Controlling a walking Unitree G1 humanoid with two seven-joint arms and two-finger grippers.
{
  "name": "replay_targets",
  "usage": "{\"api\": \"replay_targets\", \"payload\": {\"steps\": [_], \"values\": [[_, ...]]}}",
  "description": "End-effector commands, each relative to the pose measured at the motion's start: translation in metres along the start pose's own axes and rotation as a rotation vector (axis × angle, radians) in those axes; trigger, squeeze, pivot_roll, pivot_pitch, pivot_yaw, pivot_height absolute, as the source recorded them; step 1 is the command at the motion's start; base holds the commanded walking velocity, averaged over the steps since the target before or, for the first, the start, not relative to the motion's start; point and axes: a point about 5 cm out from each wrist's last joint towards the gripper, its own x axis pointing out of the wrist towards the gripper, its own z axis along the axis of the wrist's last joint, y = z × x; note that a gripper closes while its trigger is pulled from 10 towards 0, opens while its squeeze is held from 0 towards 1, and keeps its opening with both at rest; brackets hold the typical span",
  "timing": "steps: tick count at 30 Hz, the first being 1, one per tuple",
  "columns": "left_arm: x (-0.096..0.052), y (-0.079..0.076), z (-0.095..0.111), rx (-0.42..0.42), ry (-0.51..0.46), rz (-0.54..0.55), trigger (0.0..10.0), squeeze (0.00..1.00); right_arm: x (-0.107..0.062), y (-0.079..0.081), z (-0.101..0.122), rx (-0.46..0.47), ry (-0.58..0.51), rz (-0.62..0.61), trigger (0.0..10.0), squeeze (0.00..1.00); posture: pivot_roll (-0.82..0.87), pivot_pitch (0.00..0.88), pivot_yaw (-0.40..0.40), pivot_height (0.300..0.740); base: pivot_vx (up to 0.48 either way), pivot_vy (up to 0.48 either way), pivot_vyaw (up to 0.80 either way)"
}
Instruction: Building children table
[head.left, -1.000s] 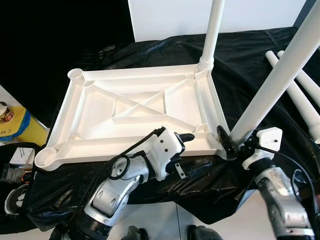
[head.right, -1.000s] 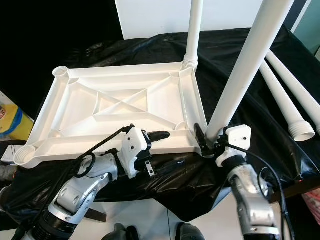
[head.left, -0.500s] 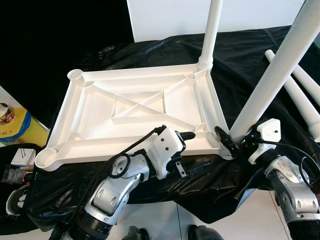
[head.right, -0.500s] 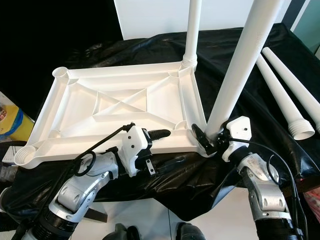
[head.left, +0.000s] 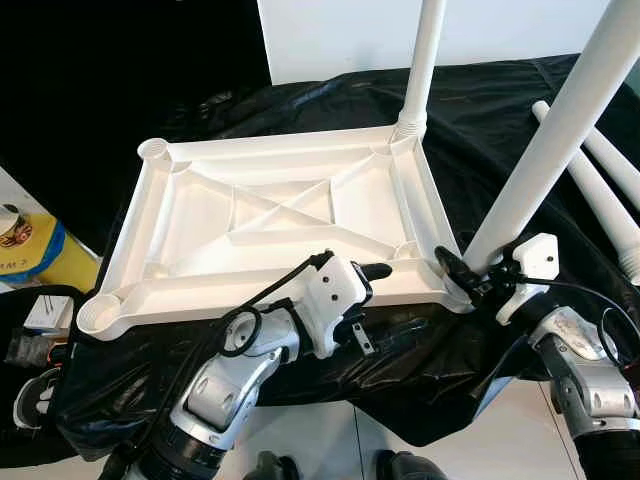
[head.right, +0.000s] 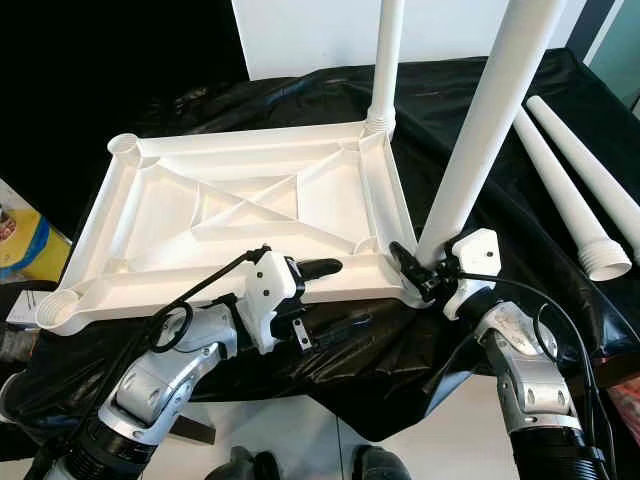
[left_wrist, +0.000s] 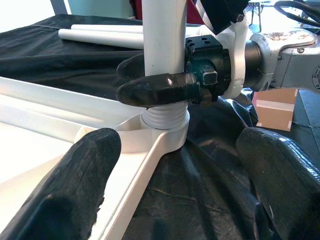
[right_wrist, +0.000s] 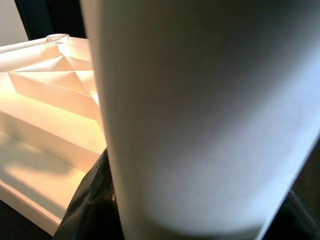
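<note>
Plastic, white and ribbed, forms the upturned child's tabletop (head.left: 280, 230), which lies underside up on a counter draped in crinkled black sheeting (head.left: 500, 130). A round socket sits at each corner. A long white tubular leg (head.left: 424, 60) stands upright in the far right corner socket. A second white tubular leg (head.right: 480, 130) stands in the near right corner socket, leaning a little to the right.

The right claw (head.right: 418, 268) is closed around the base of this near leg, just above its ribbed collar; the left wrist view shows one black finger (left_wrist: 160, 90) across the front of the tube and the other behind it. The right wrist view is taken up by the pale tube close up, with the tabletop ribs beside it.

The left claw (head.left: 372, 300) hovers at the near long edge of the tabletop, its fingers parted: one finger (head.left: 375, 272) is above the white tabletop, the other hangs lower over the black sheeting, gripping nothing.

Two more loose white legs (head.right: 570, 190) lie side by side on the sheeting, well to the right. A yellow and blue container (head.left: 35, 255) stands on the left, off the counter.
</note>
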Motion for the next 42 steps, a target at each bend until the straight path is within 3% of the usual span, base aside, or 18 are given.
{"api": "replay_targets", "payload": {"steps": [1,4,9,11,16,18,20,21,22,25,42], "values": [[-0.001,-0.001,0.001,0.000,-0.001,-0.004,10.0,0.00,-0.006,0.007,-0.019,0.056,0.083,-0.012,10.0,0.00,-0.14,0.157,0.063,0.740,0.000,0.000,0.00],[-0.001,-0.001,0.001,0.000,-0.001,-0.004,10.0,0.00,-0.006,0.010,-0.024,0.076,0.107,-0.046,10.0,0.00,-0.14,0.157,0.063,0.740,0.000,0.000,0.00],[-0.001,-0.001,0.000,0.000,0.001,-0.004,10.0,0.00,-0.004,0.020,-0.036,0.110,0.178,-0.224,10.0,0.00,-0.14,0.156,0.061,0.740,0.000,0.000,0.00],[-0.001,-0.001,0.000,0.000,0.001,-0.004,10.0,0.00,-0.004,0.020,-0.036,0.110,0.178,-0.224,10.0,0.00,-0.14,0.156,0.061,0.740,0.000,0.000,0.00],[0.000,0.000,0.000,0.006,0.001,0.001,10.0,0.00,-0.002,0.031,-0.040,0.152,0.196,-0.359,10.0,0.00,-0.15,0.149,0.050,0.740,0.000,0.000,0.00],[0.001,0.000,-0.001,0.009,0.000,0.004,10.0,0.00,-0.003,0.034,-0.041,0.142,0.213,-0.505,10.0,0.00,-0.15,0.145,0.045,0.740,0.000,0.000,0.00],[0.001,0.000,-0.001,0.009,0.000,0.004,10.0,0.00,-0.003,0.034,-0.041,0.142,0.213,-0.505,10.0,0.00,-0.15,0.145,0.045,0.740,0.000,0.000,0.00],[0.001,0.000,-0.001,0.010,-0.002,0.004,10.0,0.00,-0.006,0.035,-0.043,0.140,0.230,-0.601,10.0,0.00,-0.16,0.141,0.039,0.740,0.000,0.000,0.00],[0.001,0.000,-0.001,0.010,-0.002,0.004,10.0,0.00,-0.006,0.035,-0.043,0.140,0.230,-0.601,10.0,0.00,-0.16,0.141,0.039,0.740,0.000,0.000,0.00],[0.003,-0.001,-0.001,0.011,-0.005,0.006,10.0,0.00,-0.011,0.043,-0.048,0.159,0.271,-0.784,10.0,0.00,-0.17,0.135,0.031,0.740,0.000,0.000,0.00],[0.004,-0.001,-0.002,0.015,-0.004,-0.009,10.0,0.00,-0.006,0.056,-0.033,0.177,0.184,-0.726,10.0,0.00,-0.19,0.125,0.049,0.740,0.000,0.000,0.00]]}}
